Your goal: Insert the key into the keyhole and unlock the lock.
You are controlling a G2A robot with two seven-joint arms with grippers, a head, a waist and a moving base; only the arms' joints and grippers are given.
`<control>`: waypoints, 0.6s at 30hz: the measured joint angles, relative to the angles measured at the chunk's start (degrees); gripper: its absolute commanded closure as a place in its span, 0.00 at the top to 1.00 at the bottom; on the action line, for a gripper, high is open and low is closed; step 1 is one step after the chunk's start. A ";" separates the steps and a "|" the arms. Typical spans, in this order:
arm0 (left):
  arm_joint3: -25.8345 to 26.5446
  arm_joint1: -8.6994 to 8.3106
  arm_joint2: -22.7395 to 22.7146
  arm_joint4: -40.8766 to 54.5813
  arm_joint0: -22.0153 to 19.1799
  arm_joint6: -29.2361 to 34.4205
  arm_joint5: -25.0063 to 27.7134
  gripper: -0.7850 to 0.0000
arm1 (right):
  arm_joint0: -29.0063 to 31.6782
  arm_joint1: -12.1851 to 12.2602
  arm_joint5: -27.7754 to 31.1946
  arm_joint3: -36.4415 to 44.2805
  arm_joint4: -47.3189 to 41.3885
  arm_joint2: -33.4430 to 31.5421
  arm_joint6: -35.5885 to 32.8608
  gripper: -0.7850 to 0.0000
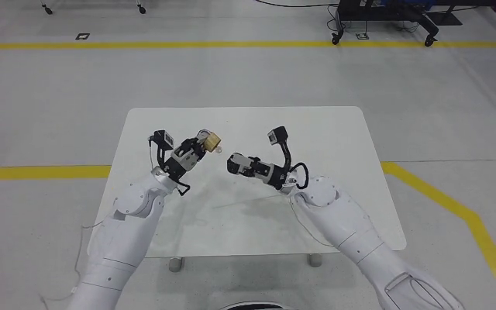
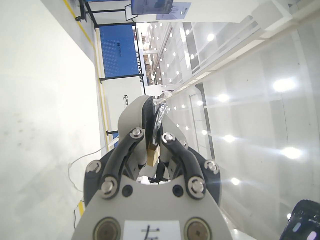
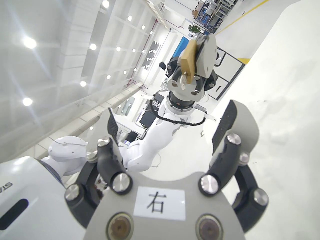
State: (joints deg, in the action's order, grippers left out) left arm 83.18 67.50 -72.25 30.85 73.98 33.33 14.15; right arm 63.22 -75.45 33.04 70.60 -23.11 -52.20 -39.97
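A brass padlock (image 1: pixel 209 142) is held above the white table (image 1: pixel 325 132) by my left gripper (image 1: pixel 201 146), which is shut on it. In the left wrist view the padlock's brass body (image 2: pixel 152 156) and silver shackle (image 2: pixel 160 116) sit pinched between the fingers (image 2: pixel 135 116). The right wrist view looks at the padlock (image 3: pixel 189 57) head on, with a silver key (image 3: pixel 183 81) sticking out of its lower end. My right gripper (image 1: pixel 232 163) is open and holds nothing, a short way from the padlock and pointing at it; its pads (image 3: pixel 225 123) stand wide apart.
Both arms hover over the middle of the table, with bare tabletop around them. The table's front edge (image 1: pixel 279 252) lies close to the robot. Yellow floor lines (image 1: pixel 232 44) and a wheeled stand (image 1: pixel 380 19) lie beyond the table.
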 measured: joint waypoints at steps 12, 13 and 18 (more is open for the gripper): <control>1.55 0.21 -0.05 -6.34 1.52 -3.16 5.98 0.00 | -3.43 -2.37 -3.71 -5.74 -13.24 3.41 -6.95 0.12; 1.59 0.22 -0.04 -6.63 1.55 -3.15 6.07 0.00 | -3.63 -2.50 -3.71 -6.12 -13.47 3.53 -7.08 0.13; 1.68 0.25 -0.10 -8.16 1.63 -3.25 6.60 0.00 | -4.45 -3.11 -3.69 -7.65 -14.19 3.90 -7.50 0.14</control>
State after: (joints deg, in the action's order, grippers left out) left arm 84.87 67.76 -72.35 22.69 75.61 30.08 20.75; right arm 58.77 -78.56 29.35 62.94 -37.31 -48.29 -47.47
